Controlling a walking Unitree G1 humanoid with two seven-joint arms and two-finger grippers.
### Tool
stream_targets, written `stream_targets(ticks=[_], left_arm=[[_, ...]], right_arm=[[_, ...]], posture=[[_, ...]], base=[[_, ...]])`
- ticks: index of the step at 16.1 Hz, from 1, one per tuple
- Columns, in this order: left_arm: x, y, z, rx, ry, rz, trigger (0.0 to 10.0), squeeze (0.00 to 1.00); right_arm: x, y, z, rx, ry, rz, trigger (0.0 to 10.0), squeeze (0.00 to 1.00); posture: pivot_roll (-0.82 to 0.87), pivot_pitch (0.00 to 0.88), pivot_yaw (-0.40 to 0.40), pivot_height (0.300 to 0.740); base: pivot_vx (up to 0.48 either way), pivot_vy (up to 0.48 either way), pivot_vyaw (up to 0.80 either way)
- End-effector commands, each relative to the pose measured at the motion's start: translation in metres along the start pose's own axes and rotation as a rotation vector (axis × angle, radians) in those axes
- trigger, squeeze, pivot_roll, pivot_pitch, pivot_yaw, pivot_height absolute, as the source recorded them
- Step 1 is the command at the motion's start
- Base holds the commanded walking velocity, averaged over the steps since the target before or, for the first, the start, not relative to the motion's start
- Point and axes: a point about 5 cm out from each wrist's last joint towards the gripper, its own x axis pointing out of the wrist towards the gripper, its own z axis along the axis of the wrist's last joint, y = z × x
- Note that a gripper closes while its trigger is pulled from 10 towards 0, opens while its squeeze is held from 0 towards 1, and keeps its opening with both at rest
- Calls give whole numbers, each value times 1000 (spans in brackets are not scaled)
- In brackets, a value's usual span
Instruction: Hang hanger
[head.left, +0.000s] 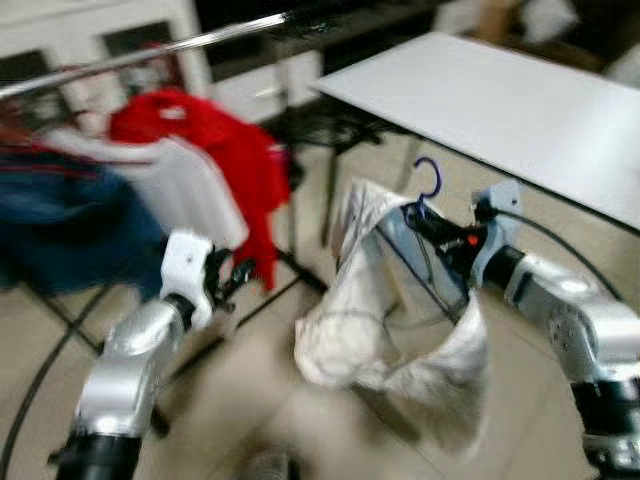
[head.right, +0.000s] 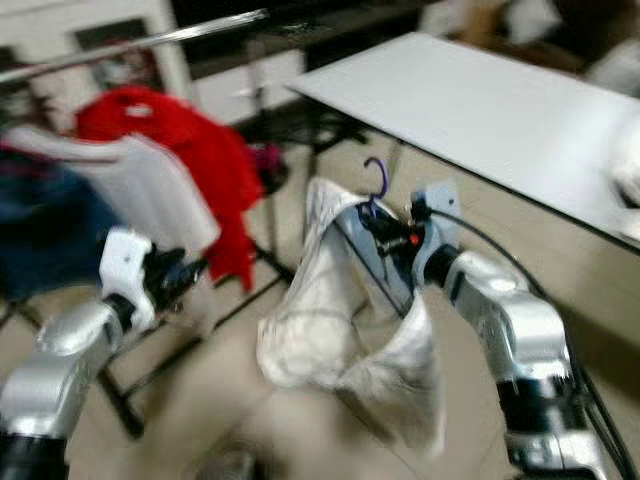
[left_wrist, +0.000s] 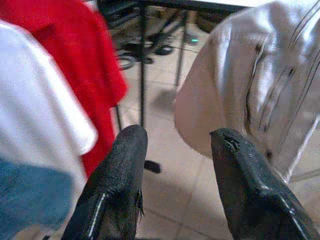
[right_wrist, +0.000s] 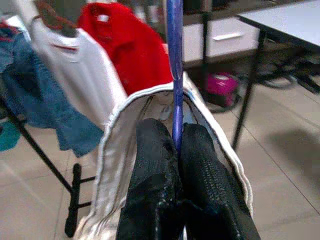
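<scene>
While head views blur, right gripper (right_wrist: 176, 145) clamped tight on blue hanger (right_wrist: 174, 60) stem, held mid-air beside white table (head.left: 500, 110). White jacket (head.left: 390, 300) droops from hanger, clear of floor. Left gripper (left_wrist: 177, 145) fingers spread apart, nothing between, raised near clothes rack (head.left: 150, 48). Red shirt (head.left: 225, 150), white shirt (head.left: 185, 190), blue garment (head.left: 60, 220) hang on rack.

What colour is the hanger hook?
Blue-purple; the hanger hook shows best in the head views.
</scene>
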Motion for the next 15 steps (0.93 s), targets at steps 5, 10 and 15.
stream_targets(ticks=[5, 10, 15], left_arm=[[8, -13, 10, 17, -12, -19, 10000, 0], [12, -19, 6, -5, 11, -24, 10000, 0], [9, -20, 4, -7, 19, -21, 10000, 0]], right_arm=[[-1, 1, 5, -31, -69, 4, 10000, 0], [-1, -1, -1, -49, -62, -7, 10000, 0], [1, 2, 1, -46, -73, 14, 10000, 0]], posture=[[-23, 0, 39, 740], [-30, 0, 46, 740], [-24, 0, 33, 740]], base=[[0, -115, 800], [0, -310, 800], [0, -311, 800]])
